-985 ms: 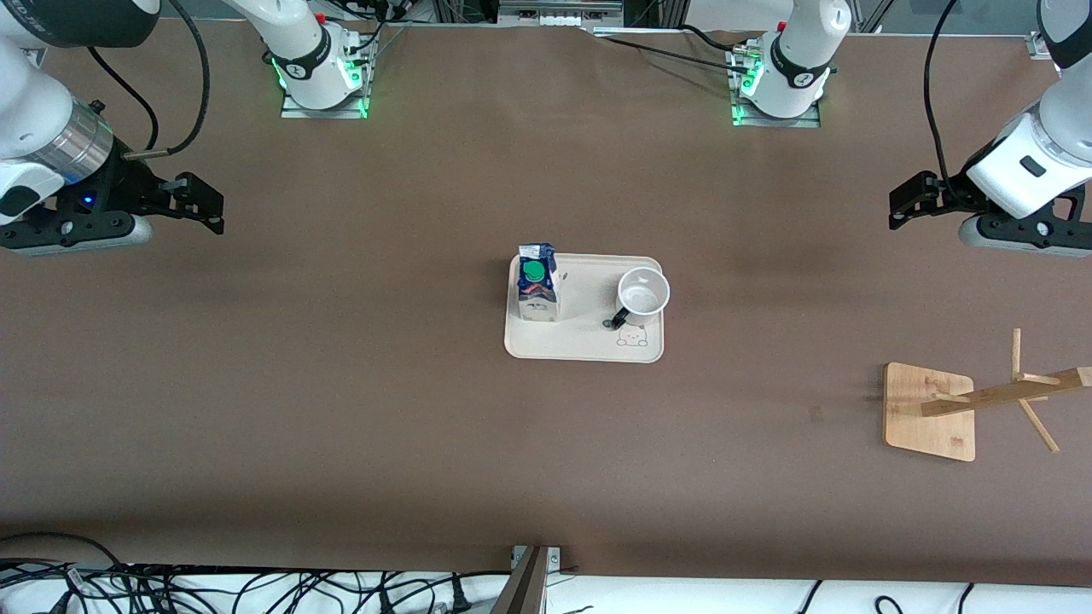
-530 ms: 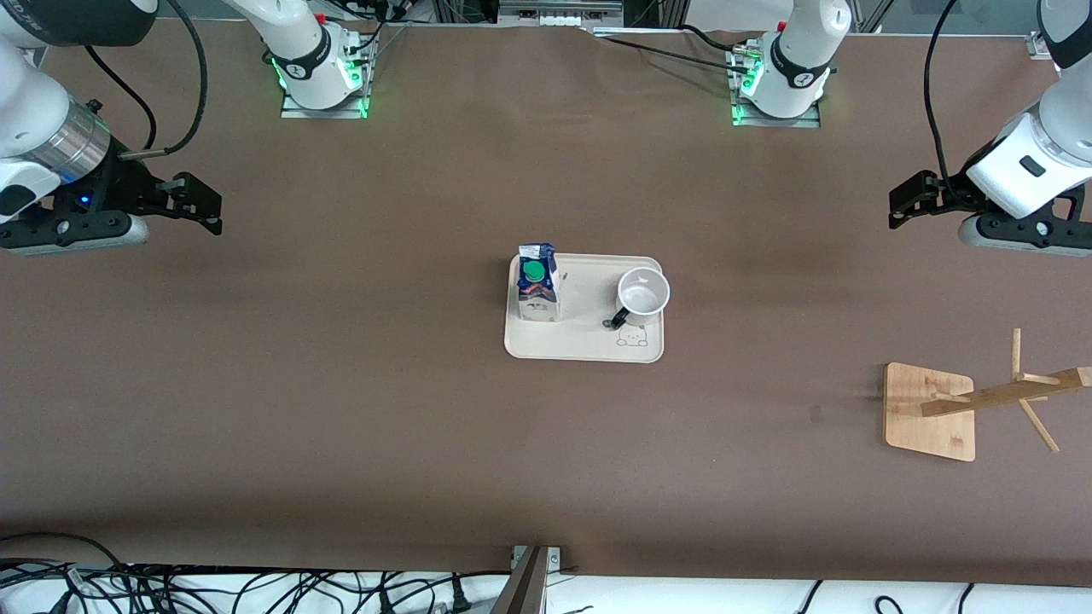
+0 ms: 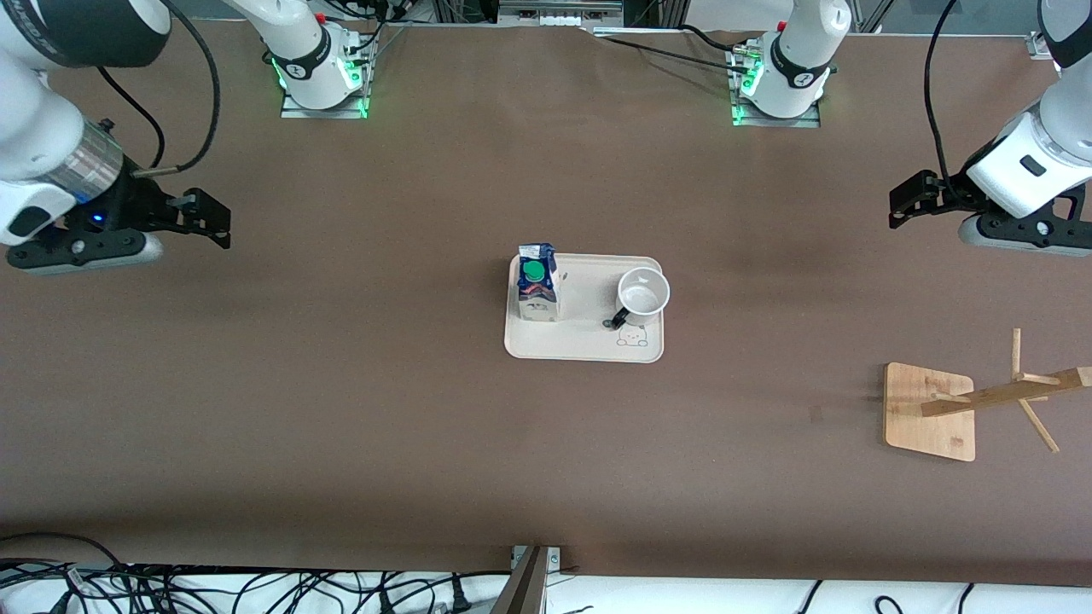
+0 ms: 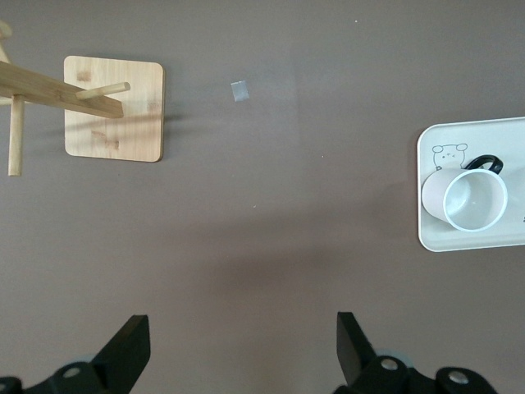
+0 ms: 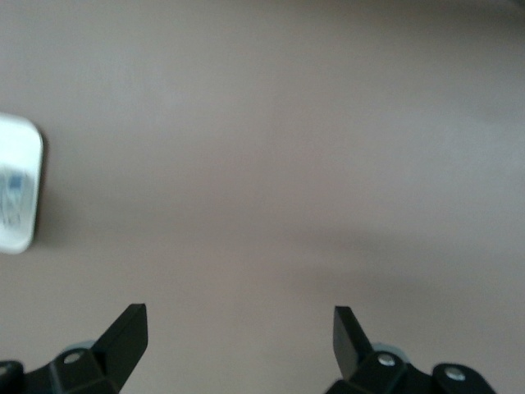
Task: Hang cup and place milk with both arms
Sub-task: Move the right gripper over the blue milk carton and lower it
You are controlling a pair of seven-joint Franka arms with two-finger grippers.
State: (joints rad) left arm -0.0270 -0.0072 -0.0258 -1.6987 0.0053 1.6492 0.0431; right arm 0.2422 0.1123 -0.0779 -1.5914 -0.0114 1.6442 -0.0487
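Cup (image 3: 642, 295), milk (image 3: 537, 290) on tray (image 3: 580, 345); both grippers open, empty.

No legible words, brands or numbers anywhere. Only marks: a small line-drawn bear figure printed on the cream rectangular tray (image 3: 583, 345), at the corner beside the small white mug (image 3: 644, 294), well apart from both pincers; and unreadable dark blue and white print on the small gable-top milk carton with green round cap (image 3: 537, 290), too small to make out.
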